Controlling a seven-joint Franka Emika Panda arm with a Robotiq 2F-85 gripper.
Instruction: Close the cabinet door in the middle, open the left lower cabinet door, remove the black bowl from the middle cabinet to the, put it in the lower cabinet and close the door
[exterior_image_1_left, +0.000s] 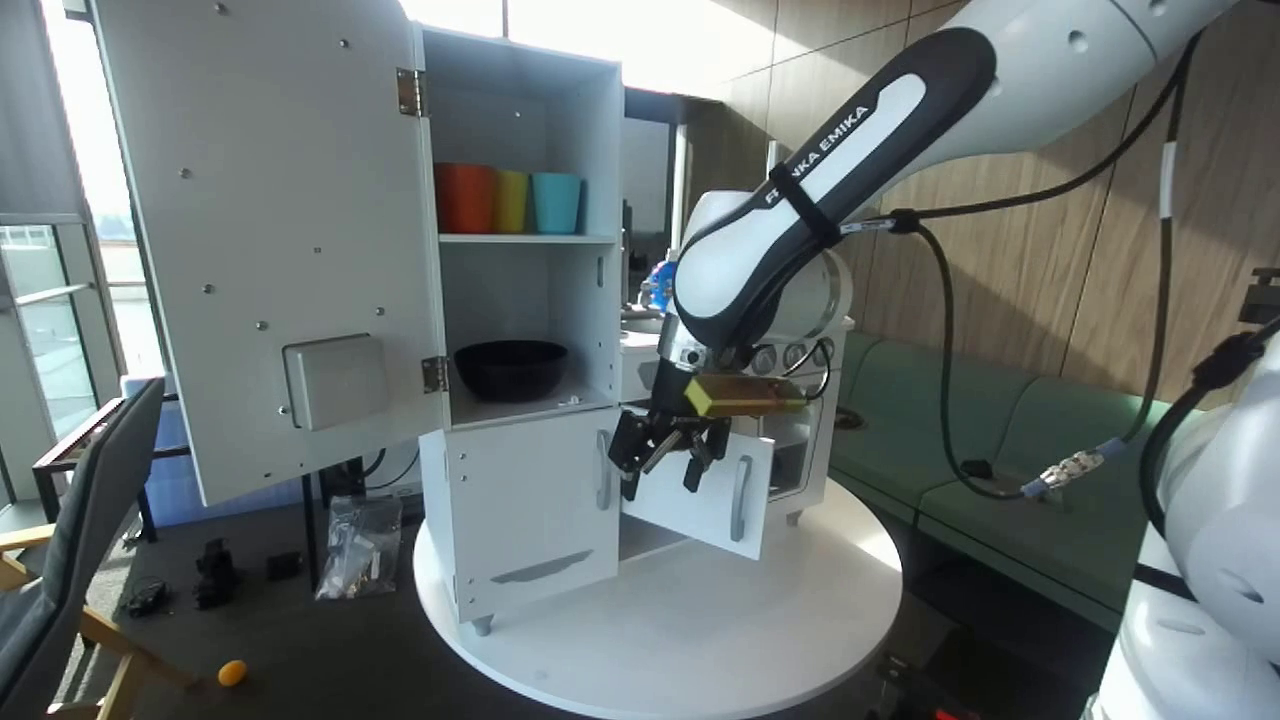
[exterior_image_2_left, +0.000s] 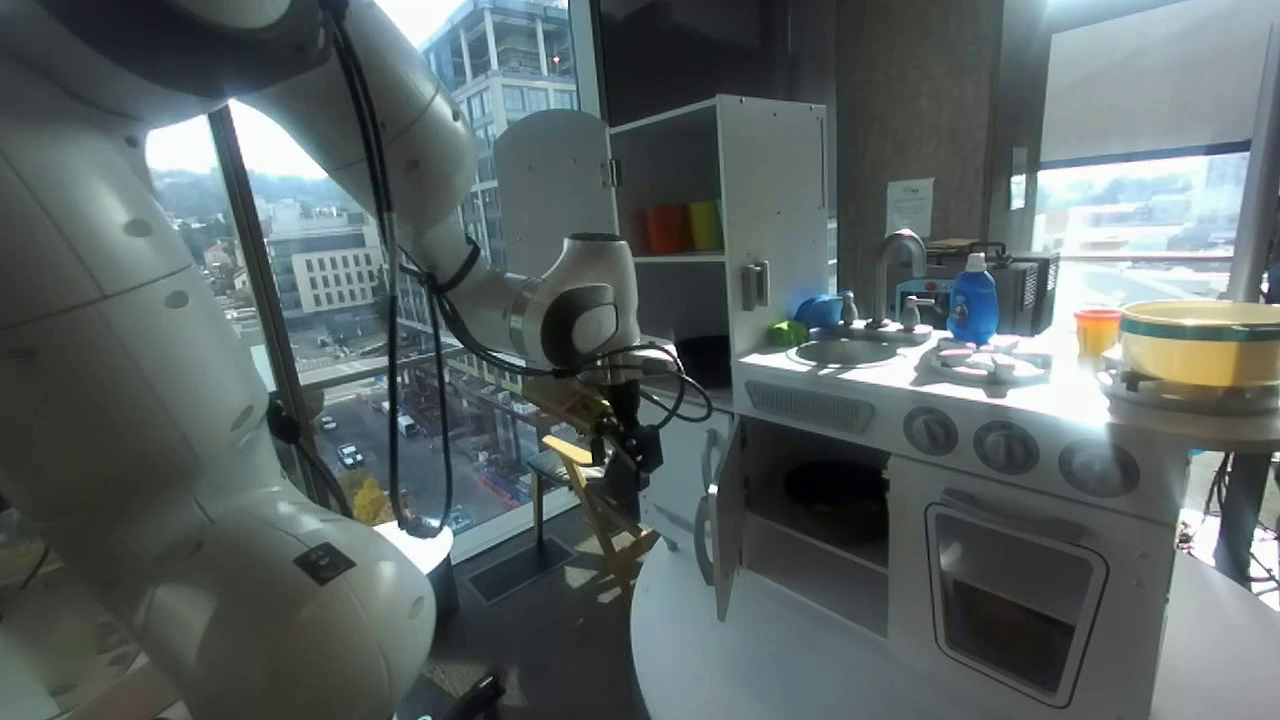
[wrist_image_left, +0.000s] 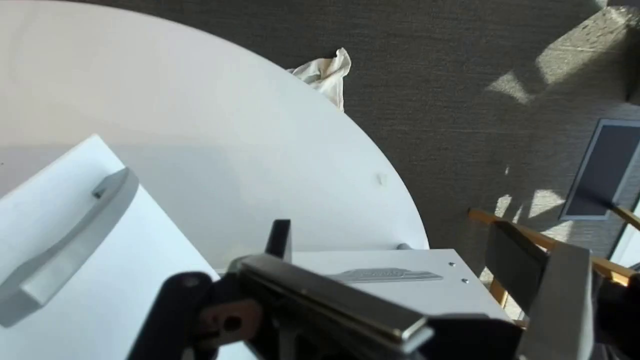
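The cabinet door in the middle (exterior_image_1_left: 735, 480) stands ajar, swung out from the unit, its handle (wrist_image_left: 80, 245) large in the wrist view. Beside it, the left lower cabinet door (exterior_image_1_left: 530, 510) is closed over the lower cabinet. The black bowl (exterior_image_1_left: 510, 370) rests upright on the floor of the middle cabinet (exterior_image_1_left: 500, 290), the open bay above that wide door. My gripper (exterior_image_1_left: 662, 484) hangs before the two short doors, near the wide door's handle (exterior_image_1_left: 604, 470). Its fingers (wrist_image_left: 281, 240) are spread apart with nothing between them. The lower cabinet's inside is hidden.
A tall white door (exterior_image_1_left: 270, 250) is swung wide at the unit's left. Coloured cups (exterior_image_1_left: 465, 198) stand on the upper shelf. Behind the ajar door sits a dark round vessel (exterior_image_2_left: 838, 485). The unit stands on a round white table (exterior_image_1_left: 700, 640); a chair (exterior_image_1_left: 90, 520) is nearby.
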